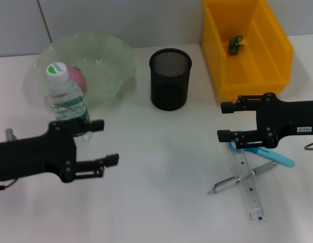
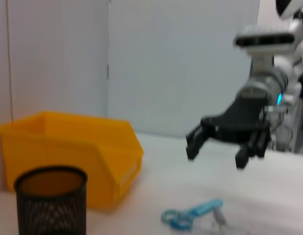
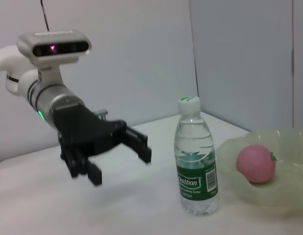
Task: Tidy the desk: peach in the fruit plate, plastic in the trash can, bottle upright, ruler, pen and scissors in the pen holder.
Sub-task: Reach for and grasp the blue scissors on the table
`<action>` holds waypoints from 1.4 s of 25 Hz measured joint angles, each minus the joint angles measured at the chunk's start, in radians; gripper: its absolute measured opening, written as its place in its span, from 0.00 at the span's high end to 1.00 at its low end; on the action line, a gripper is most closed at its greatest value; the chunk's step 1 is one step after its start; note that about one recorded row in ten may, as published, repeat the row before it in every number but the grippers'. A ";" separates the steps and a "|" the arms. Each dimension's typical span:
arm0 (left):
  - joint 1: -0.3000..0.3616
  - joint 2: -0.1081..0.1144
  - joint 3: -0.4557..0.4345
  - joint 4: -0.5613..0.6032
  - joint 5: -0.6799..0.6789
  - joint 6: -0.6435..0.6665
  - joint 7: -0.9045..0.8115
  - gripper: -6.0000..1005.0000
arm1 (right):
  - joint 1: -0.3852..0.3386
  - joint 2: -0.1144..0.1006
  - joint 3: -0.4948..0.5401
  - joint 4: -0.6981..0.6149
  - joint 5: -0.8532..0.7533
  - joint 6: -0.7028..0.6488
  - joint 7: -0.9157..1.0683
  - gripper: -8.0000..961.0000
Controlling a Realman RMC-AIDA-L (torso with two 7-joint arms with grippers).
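**Desk partly tidied, stationery still out**

The peach (image 1: 77,76) lies in the pale green fruit plate (image 1: 111,61) at the upper left of the head view. The water bottle (image 1: 68,104) stands upright just in front of that plate, touching its near rim in the view. At upper right a small green scrap of plastic (image 1: 235,44) sits inside the yellow trash can (image 1: 270,76). The black mesh pen holder (image 1: 169,78) stands at upper centre, between plate and bin. At lower right the blue-handled scissors (image 1: 268,154), the pen (image 1: 242,178) and the clear ruler (image 1: 246,185) lie on the white table (image 1: 161,202), pen crossing ruler.

The left gripper (image 1: 108,143) hovers at lower left, beside the bottle, fingers spread and holding nothing. The right gripper (image 1: 223,121) hangs above the scissors' handles, fingers likewise released.
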 joint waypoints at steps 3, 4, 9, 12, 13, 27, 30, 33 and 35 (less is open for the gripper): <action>0.001 0.002 0.072 -0.002 0.034 -0.074 0.001 0.17 | -0.003 -0.002 0.000 0.000 0.000 0.000 0.007 0.24; 0.001 0.002 0.072 -0.002 0.034 -0.074 0.001 0.17 | -0.004 -0.002 0.000 0.000 0.000 0.000 0.009 0.24; -0.006 0.002 0.079 -0.027 0.059 -0.115 0.004 0.17 | -0.005 -0.002 -0.004 -0.021 0.000 -0.005 0.038 0.24; -0.007 0.000 0.076 -0.029 0.055 -0.117 0.018 0.17 | -0.007 0.008 -0.021 -0.116 -0.008 -0.031 0.130 0.24; -0.007 0.000 0.076 -0.029 0.055 -0.117 0.018 0.17 | -0.009 0.011 -0.031 -0.161 -0.010 -0.042 0.178 0.24; -0.013 -0.003 0.071 -0.029 0.046 -0.130 0.019 0.17 | 0.136 -0.031 -0.205 -0.618 -0.460 -0.143 0.942 0.24; -0.014 -0.002 0.071 -0.029 0.042 -0.130 0.015 0.17 | 0.178 -0.034 -0.252 -0.590 -0.572 -0.139 0.965 0.24; -0.014 -0.002 0.070 -0.030 0.039 -0.130 0.013 0.17 | 0.204 -0.033 -0.293 -0.541 -0.633 -0.120 0.959 0.24; -0.014 -0.001 0.069 -0.030 0.038 -0.131 0.013 0.17 | 0.211 -0.032 -0.330 -0.516 -0.650 -0.101 0.953 0.24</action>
